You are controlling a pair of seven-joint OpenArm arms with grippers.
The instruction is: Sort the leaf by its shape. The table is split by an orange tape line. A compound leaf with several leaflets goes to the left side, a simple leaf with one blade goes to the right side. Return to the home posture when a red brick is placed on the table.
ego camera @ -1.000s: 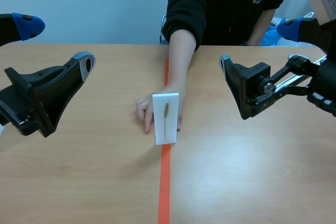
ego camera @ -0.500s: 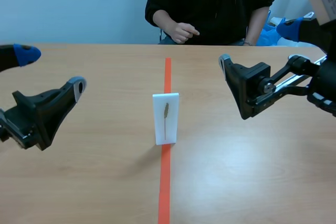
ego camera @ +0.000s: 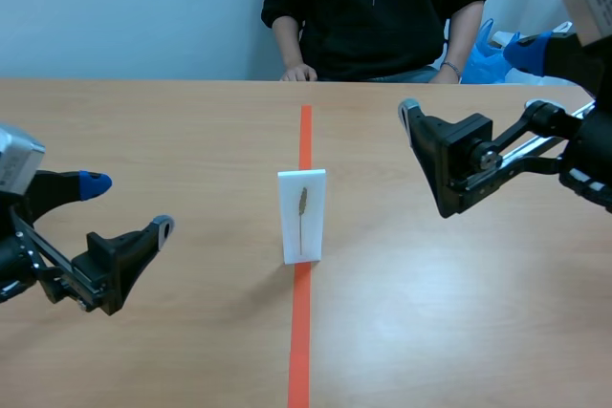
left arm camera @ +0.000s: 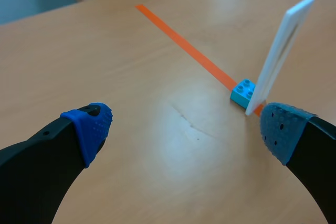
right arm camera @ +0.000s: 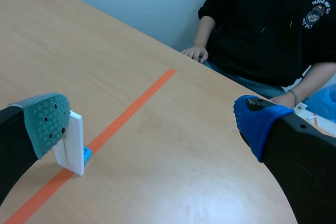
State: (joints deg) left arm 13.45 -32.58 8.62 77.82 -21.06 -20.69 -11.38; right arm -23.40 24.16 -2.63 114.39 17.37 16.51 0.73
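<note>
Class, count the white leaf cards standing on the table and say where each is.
1. The white card stands upright on the orange tape line, against a small blue brick; none seems hidden.

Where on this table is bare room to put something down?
Bare table lies between the left gripper and the tape line, and between that line and the right gripper. The near end of the line is free too. Only the middle is taken, where the leaf card stands on the line.

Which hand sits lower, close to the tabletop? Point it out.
The left hand, open and low over the table; the right hand, also open, is held higher.
</note>
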